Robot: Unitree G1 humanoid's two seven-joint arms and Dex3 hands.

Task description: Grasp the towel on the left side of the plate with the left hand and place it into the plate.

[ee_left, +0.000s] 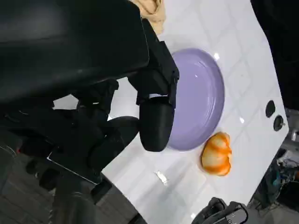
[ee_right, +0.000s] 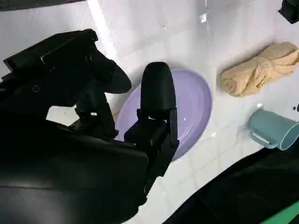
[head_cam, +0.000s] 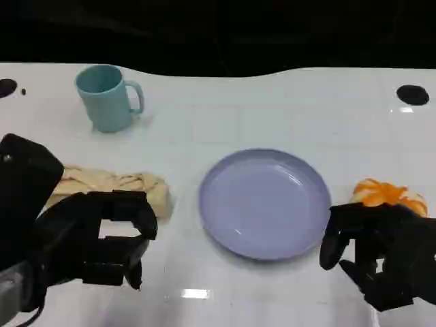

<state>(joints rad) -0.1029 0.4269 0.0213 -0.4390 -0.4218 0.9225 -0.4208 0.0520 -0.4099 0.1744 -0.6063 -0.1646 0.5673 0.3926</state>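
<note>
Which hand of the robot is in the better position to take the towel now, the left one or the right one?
The left hand. It hovers nearly closed just in front of the towel, on the plate's left side. The right hand sits beyond the plate, near the orange object, so it would have to cross over.

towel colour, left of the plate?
Pale tan, cream-beige; the twisted cloth towel shows best in the right wrist view.

left hand (head_cam: 112, 242): matte black — blocky, angular finger segments
right hand (head_cam: 378, 255): matte black, chunky fingers, rounded tips
wrist shells: rounded, glossy black — bulky
left forearm (head_cam: 10, 300): silver sliver behind left hand
</note>
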